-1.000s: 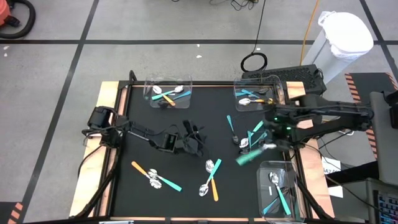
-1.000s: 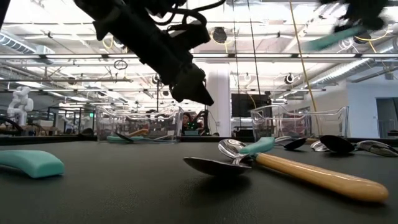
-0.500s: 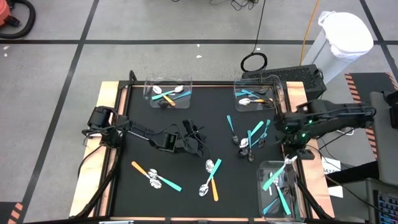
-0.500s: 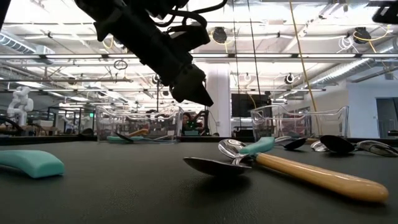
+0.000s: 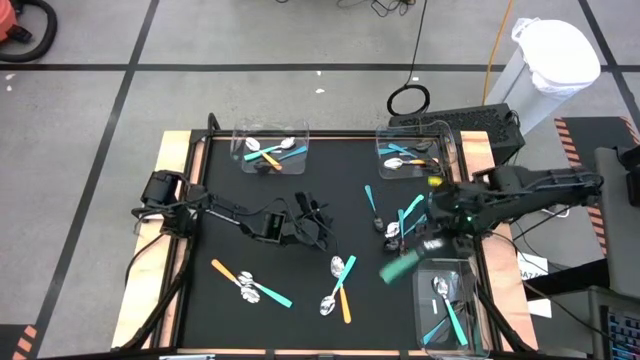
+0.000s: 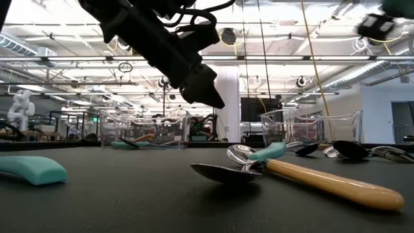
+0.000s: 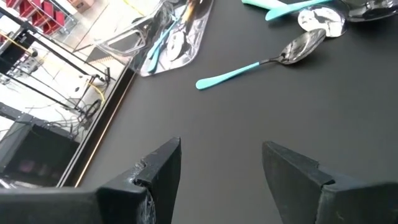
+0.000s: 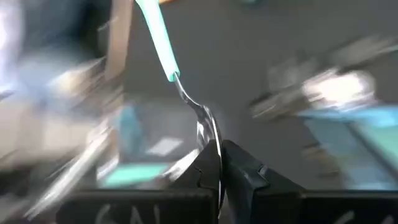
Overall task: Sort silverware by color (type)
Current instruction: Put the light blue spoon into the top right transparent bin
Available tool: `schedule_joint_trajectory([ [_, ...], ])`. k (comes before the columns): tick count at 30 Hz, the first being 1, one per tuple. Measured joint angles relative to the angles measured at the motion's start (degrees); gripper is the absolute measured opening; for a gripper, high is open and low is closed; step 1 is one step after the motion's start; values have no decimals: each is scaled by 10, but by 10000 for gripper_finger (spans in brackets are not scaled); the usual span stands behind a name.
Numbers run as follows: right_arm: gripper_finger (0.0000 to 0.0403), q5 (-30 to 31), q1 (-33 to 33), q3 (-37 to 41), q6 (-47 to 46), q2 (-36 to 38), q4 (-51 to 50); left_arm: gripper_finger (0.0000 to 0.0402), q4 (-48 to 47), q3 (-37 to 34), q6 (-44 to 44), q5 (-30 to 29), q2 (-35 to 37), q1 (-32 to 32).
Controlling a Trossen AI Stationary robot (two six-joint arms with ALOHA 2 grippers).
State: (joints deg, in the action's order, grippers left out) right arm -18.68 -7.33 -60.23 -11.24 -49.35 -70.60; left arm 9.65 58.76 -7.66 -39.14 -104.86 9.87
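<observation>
Teal-handled spoon (image 8: 186,93) sits pinched by its metal head in the right end effector (image 5: 432,240), carried above the table (image 5: 300,205) just beside the near clear bin (image 5: 447,300). Next, I'd guess: carry it to the far right bin. Left end effector (image 7: 221,165) waits spread, mid-table.

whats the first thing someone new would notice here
Most likely the right gripper, shut on the metal end of a teal-handled spoon and carrying it beside the clear bin at the table's near right corner. Next, the loose teal and orange spoons scattered across the black mat. The left gripper hangs open over the mat's middle.
</observation>
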Motion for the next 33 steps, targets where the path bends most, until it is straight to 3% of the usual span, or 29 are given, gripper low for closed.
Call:
schedule_joint_trajectory([
  [4,5,240,20,-22,0,3,36,216,1,0,-1,-7,0,-3],
  [7,5,361,43,-21,-22,-3,90,216,1,0,40,-87,0,-2],
  [11,5,382,84,-8,-29,-33,192,216,-25,1,64,-155,25,9],
  [16,6,413,150,13,-5,-98,313,216,-110,3,172,-156,88,24],
  [20,6,369,207,13,10,-157,396,216,-246,3,273,-156,154,35],
  [23,6,354,243,8,24,-183,375,216,-364,-2,350,-156,190,47],
  [26,6,402,283,8,30,-186,319,216,-436,-18,425,-158,203,59],
  [33,6,426,360,7,35,-146,230,216,-421,-87,525,-156,203,78],
])
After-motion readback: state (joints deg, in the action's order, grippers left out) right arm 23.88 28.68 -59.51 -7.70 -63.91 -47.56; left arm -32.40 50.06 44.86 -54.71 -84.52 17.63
